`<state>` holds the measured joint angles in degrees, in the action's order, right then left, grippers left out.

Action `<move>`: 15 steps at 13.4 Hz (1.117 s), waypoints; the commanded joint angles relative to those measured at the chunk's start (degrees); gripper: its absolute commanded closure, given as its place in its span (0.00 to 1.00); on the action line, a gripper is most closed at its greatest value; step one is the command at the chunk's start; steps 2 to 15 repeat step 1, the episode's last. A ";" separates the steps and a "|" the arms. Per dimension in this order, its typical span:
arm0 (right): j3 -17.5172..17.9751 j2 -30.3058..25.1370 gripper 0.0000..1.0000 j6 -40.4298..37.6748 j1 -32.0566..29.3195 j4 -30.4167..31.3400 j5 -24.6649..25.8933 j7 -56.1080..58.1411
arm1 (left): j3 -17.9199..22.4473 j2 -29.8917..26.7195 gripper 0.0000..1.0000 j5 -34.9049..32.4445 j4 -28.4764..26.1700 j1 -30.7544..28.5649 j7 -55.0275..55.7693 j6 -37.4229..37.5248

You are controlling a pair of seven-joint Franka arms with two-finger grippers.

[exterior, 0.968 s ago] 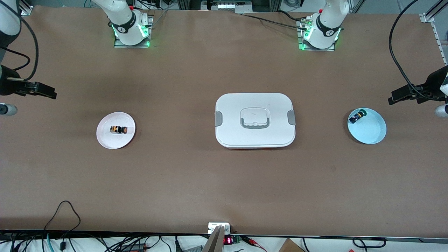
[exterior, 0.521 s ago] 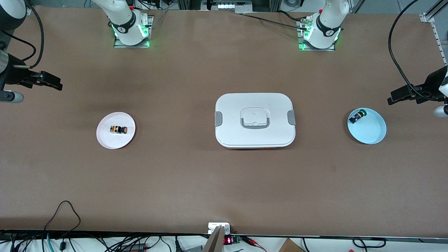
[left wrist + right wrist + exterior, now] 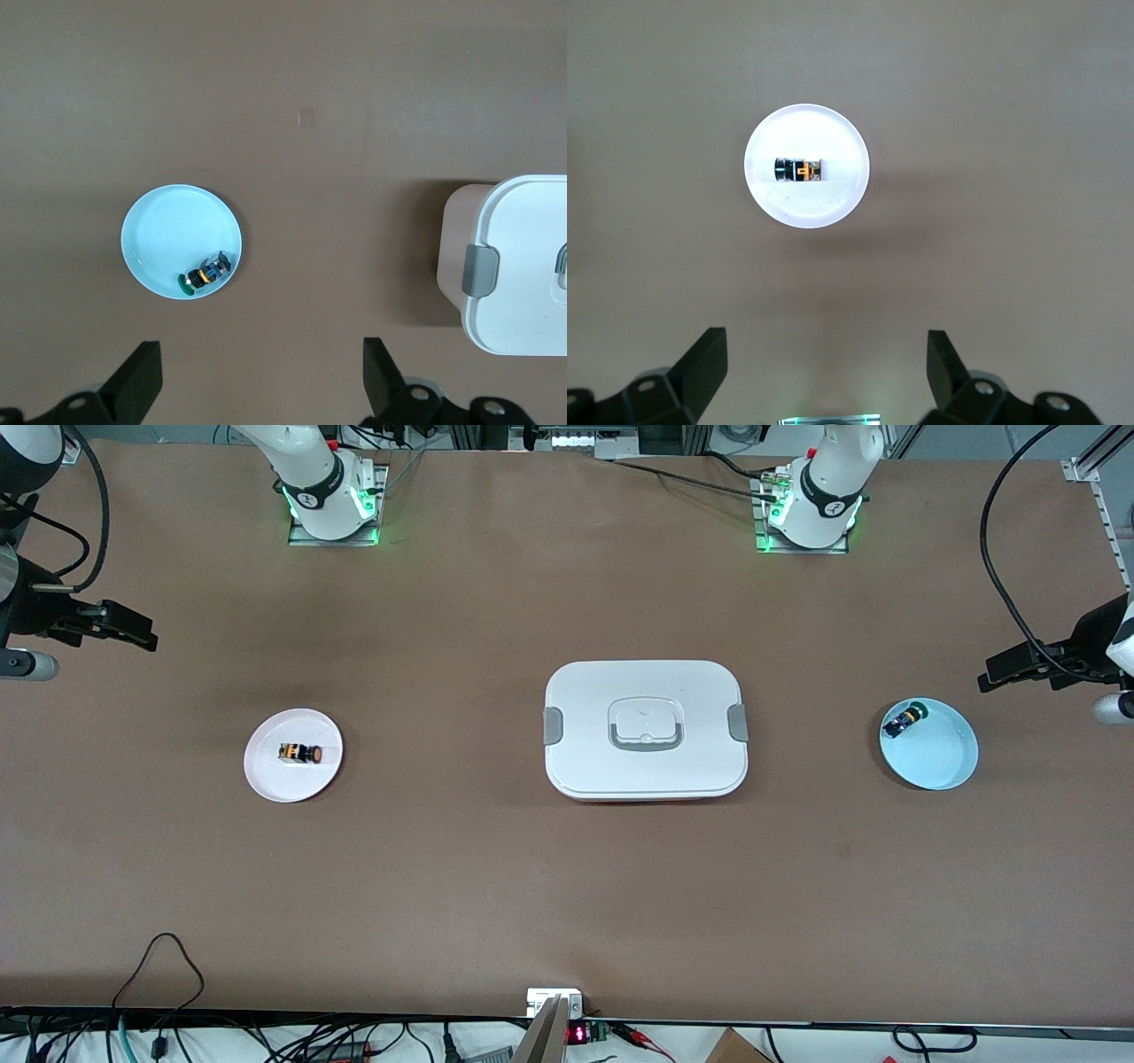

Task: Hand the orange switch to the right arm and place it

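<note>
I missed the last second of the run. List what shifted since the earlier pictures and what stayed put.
The right gripper rose toward the robots' bases at the right arm's end of the table, its jaws open and empty. The left gripper barely drifted above the blue plate, also open. Unchanged: the orange switch on the white plate, the green-capped switch and the lidded white box.

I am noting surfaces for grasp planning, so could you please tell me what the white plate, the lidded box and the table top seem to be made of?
White plate: probably smooth plastic or glazed ceramic, with an even, faintly glossy face. Lidded box: apparently matte white plastic with moulded rounded corners, grey clips and a recessed handle. Table top: brown, dull and unreflective, perhaps paper or fibreboard sheet.
</note>
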<state>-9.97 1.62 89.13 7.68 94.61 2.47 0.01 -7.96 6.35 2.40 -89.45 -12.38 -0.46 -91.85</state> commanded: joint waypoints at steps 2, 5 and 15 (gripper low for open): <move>0.04 -0.74 0.00 -0.27 -0.12 0.22 -0.89 0.61 | 0.05 0.59 0.00 0.06 1.12 0.34 0.64 0.09; 0.04 -0.74 0.00 -0.27 -0.12 0.22 -0.89 0.61 | 0.05 0.59 0.00 0.06 1.12 0.34 0.64 0.09; 0.04 -0.74 0.00 -0.27 -0.12 0.22 -0.89 0.61 | 0.05 0.59 0.00 0.06 1.12 0.34 0.64 0.09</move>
